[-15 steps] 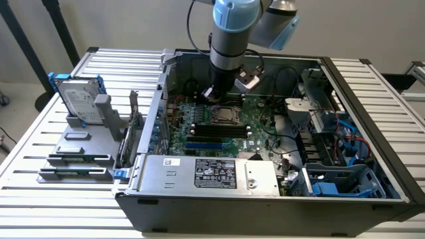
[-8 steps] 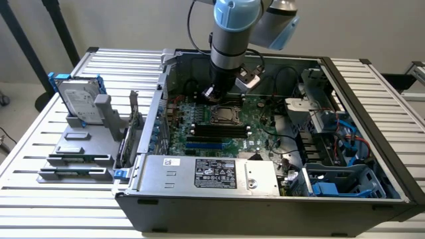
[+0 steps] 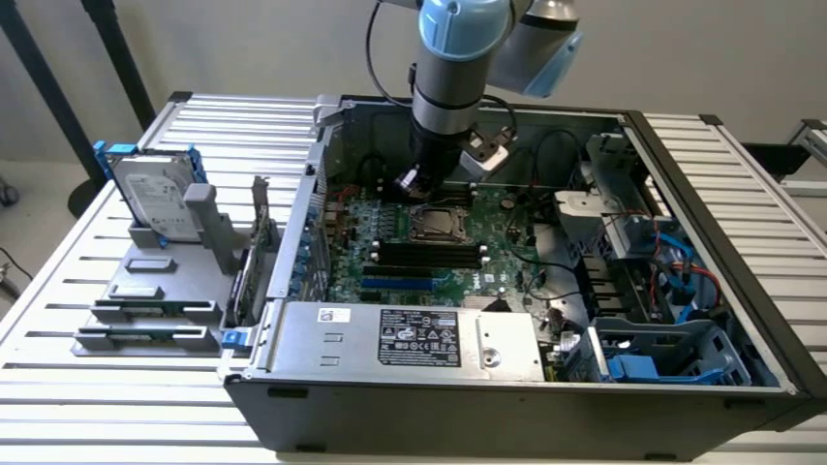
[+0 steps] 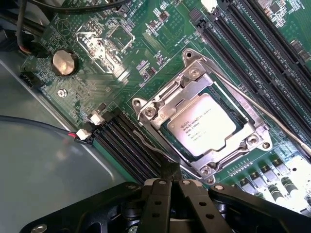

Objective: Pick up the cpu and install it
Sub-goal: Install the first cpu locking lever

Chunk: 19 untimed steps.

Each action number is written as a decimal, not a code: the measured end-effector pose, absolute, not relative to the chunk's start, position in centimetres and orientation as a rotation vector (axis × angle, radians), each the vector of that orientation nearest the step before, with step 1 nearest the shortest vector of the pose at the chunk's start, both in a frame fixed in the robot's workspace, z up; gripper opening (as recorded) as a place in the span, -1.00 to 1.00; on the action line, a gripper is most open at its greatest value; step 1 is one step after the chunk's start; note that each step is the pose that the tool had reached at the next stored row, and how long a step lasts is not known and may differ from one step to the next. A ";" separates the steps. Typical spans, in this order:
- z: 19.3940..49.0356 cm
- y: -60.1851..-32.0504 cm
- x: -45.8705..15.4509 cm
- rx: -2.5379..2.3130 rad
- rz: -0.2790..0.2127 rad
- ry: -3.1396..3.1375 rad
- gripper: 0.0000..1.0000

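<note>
So the cpu is sitting in the socket on the motherboard, right of centre in the wrist frame, silver top plate up with printed text on it, framed by the metal retention bracket. In the exterior view the same socket is near the middle of the frame, inside the open PC case, with the arm coming down just above and behind it.

The gripper is at the bottom centre of the wrist frame, fingers pinched together with nothing between them, and it isn't touching the chip.

Handling-wise, my take: this thing is light, flat and totally rigid, so weight is no issue. The metal lid looks smooth and probably slippery, and there's barely any height to grab. I'd say the only sane place to hold it is by two opposite edges of the thin rim, kept level. The underside contacts and the socket pins are the fragile bit, so no tilting, dragging or pressing down hard. The bracket sits close around it, leaving little finger room
</note>
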<state>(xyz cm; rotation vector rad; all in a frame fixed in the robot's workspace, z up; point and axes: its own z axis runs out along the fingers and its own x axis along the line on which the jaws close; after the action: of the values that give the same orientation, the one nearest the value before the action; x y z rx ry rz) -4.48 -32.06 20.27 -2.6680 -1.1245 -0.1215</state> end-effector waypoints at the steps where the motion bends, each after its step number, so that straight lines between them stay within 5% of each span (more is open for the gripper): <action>1: 20.3 -32.1 -4.4 -2.668 -0.121 -1.126 -0.79; 19: 20.2 -32.0 -3.6 -2.660 -0.115 -1.152 -0.79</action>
<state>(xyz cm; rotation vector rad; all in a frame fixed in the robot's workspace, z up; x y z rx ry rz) -3.57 -32.02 20.21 -2.6604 -1.1522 -0.1154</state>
